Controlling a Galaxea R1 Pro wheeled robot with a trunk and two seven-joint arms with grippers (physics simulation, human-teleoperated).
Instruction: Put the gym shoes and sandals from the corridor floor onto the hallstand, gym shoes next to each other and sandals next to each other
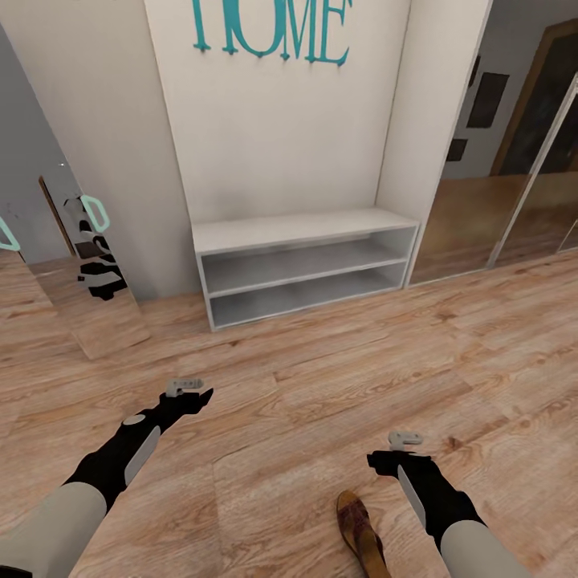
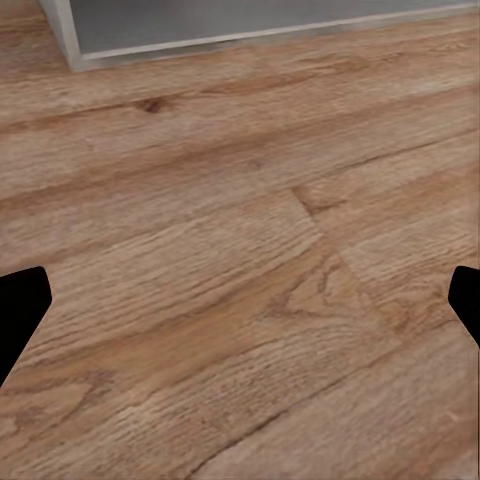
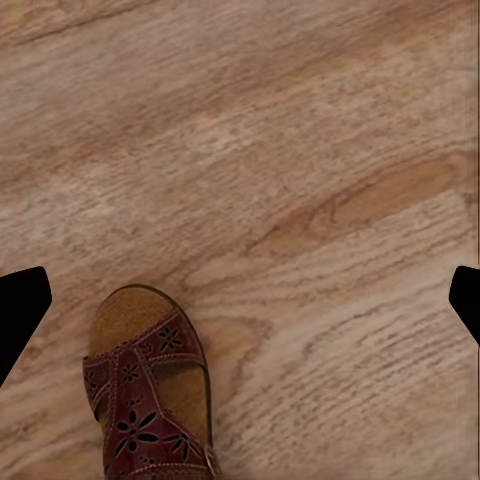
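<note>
One dark-brown sandal (image 1: 361,530) with a tan footbed lies on the wood-plank corridor floor (image 1: 321,401) at the near edge of the head view. My right gripper (image 1: 376,460) hovers open just beyond its toe and a little right of it. The right wrist view has the sandal (image 3: 150,400) lying between the open fingers (image 3: 20,310), nearer the left one. My left gripper (image 1: 202,395) hangs open over bare floor (image 2: 240,260), with its fingertips (image 2: 20,320) wide apart. The gym shoes are out of view.
The hallstand, a plain white two-shelf bench (image 1: 305,229), stands in an alcove straight ahead under teal letters (image 1: 273,32); its corner (image 2: 75,40) appears in the left wrist view. A mirror panel (image 1: 80,265) leans at left. Mirrored doors (image 1: 482,217) stand at right.
</note>
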